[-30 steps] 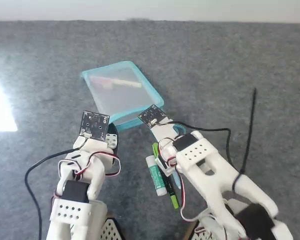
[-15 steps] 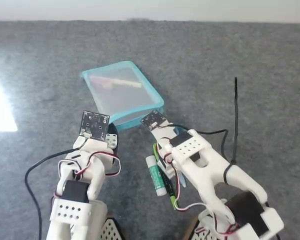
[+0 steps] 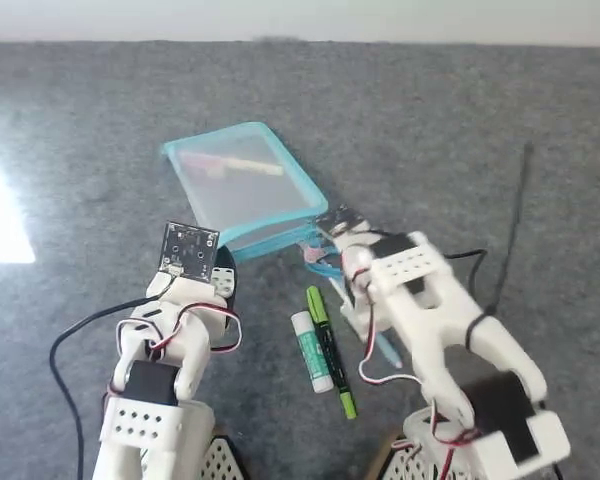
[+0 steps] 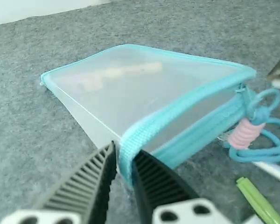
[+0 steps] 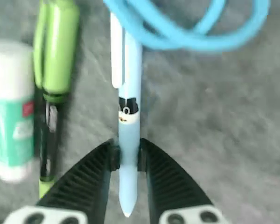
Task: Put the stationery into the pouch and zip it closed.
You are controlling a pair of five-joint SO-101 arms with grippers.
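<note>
The translucent pouch (image 3: 245,185) with teal edging lies mid-table, something pink and pale inside it. My left gripper (image 3: 228,265) is at its near corner, shut on the pouch's teal zip edge (image 4: 123,154). The blue zip cord (image 4: 266,135) with a pink bead (image 4: 245,133) trails off the pouch's other near corner. A light blue pen (image 5: 129,84) lies on the cloth with my right gripper (image 5: 128,156) shut on it near its tip end; its tip (image 3: 386,350) pokes out from under the right arm. A green highlighter (image 3: 330,350) and a glue stick (image 3: 311,350) lie side by side to the pen's left.
The grey cloth surface (image 3: 480,110) is open behind and to the right of the pouch. A thin black cable (image 3: 515,220) rises beside the right arm. The blue cord loop (image 5: 186,28) lies just past the pen's far end.
The right arm swung to the right, off the highlighter and glue stick, and its gripper now sits on the blue pen. The left arm and pouch stayed put.
</note>
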